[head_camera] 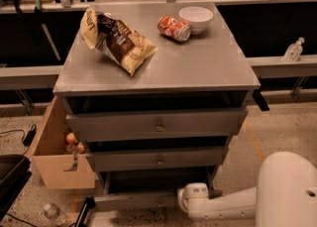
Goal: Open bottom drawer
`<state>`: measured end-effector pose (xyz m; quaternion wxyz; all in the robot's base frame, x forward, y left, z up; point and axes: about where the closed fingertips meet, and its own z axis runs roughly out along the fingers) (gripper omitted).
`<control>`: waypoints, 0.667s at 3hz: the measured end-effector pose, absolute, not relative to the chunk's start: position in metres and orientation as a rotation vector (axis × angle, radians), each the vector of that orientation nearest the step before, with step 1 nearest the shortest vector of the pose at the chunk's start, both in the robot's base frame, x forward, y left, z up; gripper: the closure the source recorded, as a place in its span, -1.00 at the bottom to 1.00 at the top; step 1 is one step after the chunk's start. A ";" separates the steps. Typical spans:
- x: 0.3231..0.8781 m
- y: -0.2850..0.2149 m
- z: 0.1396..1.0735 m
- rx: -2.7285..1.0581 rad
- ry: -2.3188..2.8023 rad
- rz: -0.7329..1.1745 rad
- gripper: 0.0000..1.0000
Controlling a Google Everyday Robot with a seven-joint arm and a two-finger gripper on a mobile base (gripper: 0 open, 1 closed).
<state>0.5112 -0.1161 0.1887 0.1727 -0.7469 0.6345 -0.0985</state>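
Note:
The grey cabinet (pixel 198 67) has three drawers. The bottom drawer (pixel 133 201) is the lowest and narrowest front. It stands a little out from the cabinet, with a dark gap above it. Its knob is visible. My gripper (pixel 184 200) is at the right end of this drawer front, low near the floor. It sits on a white wrist at the end of my white arm (pixel 237 206), which comes in from the lower right. The gripper's end is hidden against the drawer front.
The two wider drawers, top (pixel 158 124) and middle (pixel 158 159), stand slightly ajar. A chip bag (pixel 119 40), a red can (pixel 174 28) and a white bowl (pixel 196 18) lie on the cabinet top. A tan cardboard box (pixel 54 161) stands to the left, with a water bottle (pixel 52 213) on the floor.

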 end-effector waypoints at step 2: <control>0.496 -0.115 0.197 -2.121 1.832 -0.281 1.00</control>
